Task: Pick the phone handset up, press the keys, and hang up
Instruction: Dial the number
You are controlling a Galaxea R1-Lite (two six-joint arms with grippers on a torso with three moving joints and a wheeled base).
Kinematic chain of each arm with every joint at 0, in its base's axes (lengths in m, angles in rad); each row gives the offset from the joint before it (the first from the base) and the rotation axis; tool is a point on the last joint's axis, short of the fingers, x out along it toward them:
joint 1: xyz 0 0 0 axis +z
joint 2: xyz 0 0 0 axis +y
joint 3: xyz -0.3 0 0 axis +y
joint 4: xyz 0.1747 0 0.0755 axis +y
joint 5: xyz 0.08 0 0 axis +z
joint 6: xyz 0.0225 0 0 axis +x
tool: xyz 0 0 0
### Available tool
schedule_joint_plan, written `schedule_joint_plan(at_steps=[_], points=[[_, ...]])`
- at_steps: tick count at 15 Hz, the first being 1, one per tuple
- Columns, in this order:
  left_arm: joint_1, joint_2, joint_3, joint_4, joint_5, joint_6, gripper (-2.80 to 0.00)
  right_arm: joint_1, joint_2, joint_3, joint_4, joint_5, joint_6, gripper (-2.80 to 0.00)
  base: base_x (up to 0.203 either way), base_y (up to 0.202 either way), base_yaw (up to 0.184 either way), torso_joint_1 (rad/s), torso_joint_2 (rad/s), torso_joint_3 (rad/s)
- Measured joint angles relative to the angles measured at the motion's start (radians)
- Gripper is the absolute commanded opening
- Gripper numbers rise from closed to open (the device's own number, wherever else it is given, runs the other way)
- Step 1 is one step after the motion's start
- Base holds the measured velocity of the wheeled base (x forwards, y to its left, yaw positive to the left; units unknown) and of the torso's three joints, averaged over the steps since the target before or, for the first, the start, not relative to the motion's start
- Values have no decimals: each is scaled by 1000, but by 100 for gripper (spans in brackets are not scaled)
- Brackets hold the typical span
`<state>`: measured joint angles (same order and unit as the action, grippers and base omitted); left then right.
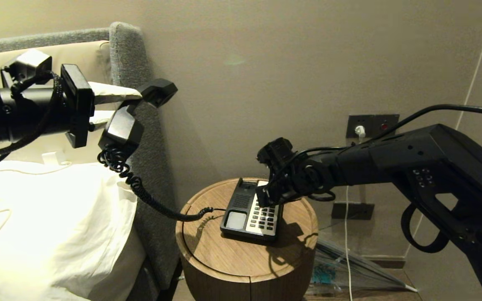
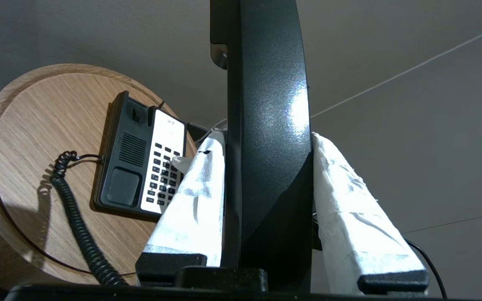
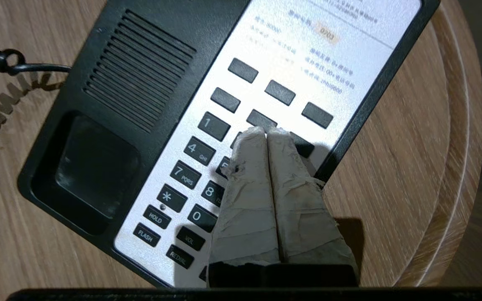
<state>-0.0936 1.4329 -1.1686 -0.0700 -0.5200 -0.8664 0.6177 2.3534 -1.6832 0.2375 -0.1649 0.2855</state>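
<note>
Black handset held high, keys under the other tool.

Left tool [image 1: 117, 109] clamps the phone handset [image 1: 130, 115] across its shaft between white-wrapped fingers [image 2: 349, 196], up by the grey headboard [image 1: 128, 54] and well clear of the phone base [image 1: 250, 211]; probably parked there so the coiled cord [image 1: 140, 188] hangs slack and the cradle stays free. Right tool [image 3: 266, 133] has its wrapped fingers pressed together into one blunt tip, grasping nothing, over the keys [image 3: 224, 138] on the cream faceplate, apparently at the row beside "1". Base sits on the round wooden desk [image 1: 241, 255]. Hanging up not yet done.
</note>
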Motion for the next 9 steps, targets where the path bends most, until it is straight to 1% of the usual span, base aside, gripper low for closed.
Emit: schedule_joint_plan(at_steps=[9], points=[[0,0,-5,-1,-1,-6,-280,0,34,-22,1,0,9,-280,0,0,0,0,0,0]])
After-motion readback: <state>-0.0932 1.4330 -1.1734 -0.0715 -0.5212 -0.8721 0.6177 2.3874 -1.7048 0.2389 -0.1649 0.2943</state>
